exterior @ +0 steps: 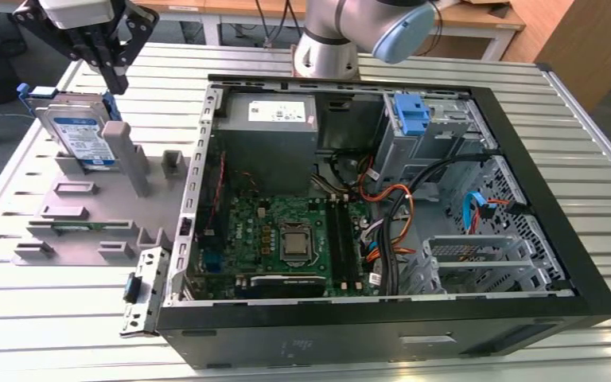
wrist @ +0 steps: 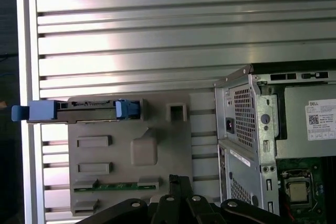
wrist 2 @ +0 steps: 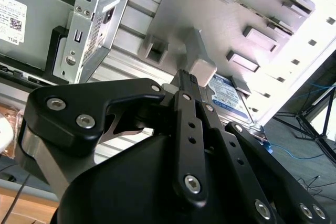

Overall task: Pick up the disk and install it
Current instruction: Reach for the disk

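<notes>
The gripper [exterior: 117, 79], seemingly closed on nothing, is held near the top of the upright disk [exterior: 80, 134] in its grey stand [exterior: 93, 203], and would best be opened and centred squarely over that edge.

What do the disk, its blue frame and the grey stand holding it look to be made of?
The disk: silver metal casing, it seems, with a glossy white-and-blue label, probably paper. Its blue frame: moulded plastic, judging by the uniform saturated colour. The grey stand: matte, evenly grey, with blocky slots; probably plastic, though the look leaves it open.
</notes>
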Robot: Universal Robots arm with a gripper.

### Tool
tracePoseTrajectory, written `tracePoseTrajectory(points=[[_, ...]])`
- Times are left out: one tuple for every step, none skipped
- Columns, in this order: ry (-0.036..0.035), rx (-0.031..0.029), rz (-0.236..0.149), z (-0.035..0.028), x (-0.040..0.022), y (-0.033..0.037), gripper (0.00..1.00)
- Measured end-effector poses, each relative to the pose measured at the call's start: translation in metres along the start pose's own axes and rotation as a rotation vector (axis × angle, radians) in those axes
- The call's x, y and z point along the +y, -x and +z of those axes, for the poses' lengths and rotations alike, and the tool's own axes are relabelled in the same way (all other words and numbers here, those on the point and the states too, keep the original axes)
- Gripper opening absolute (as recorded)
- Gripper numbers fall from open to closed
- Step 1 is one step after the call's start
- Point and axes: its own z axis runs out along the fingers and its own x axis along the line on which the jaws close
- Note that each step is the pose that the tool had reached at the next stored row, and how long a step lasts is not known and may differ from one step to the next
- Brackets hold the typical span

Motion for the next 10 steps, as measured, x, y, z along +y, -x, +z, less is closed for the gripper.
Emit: tracePoseTrajectory(points=[[0.0000, 0.0000, 0.000, 0.0001, 0.0000, -0.0012, 0.11], [-0.0001, 0.0000, 0.000, 0.0002, -0.0001, -0.0026, 0.11], [-0.0001, 0.0000, 0.001, 0.0004, -0.0002, -0.0040, 0.11], [-0.0001, 0.0000, 0.001, 0.0005, -0.0003, -0.0054, 0.11], [0.0000, 0.0000, 0.001, 0.0006, -0.0004, -0.0068, 0.11], [0.0000, -0.0001, 0.001, 0.0008, -0.0005, -0.0083, 0.11], [0.0000, -0.0001, 0.002, 0.0009, -0.0005, -0.0096, 0.11], [0.0000, -0.0001, 0.002, 0.0011, -0.0006, -0.0107, 0.11], [-0.0001, -0.0001, 0.002, 0.0011, -0.0007, -0.0119, 0.11], [-0.0001, 0.0000, 0.002, 0.0012, -0.0008, -0.0129, 0.11]])
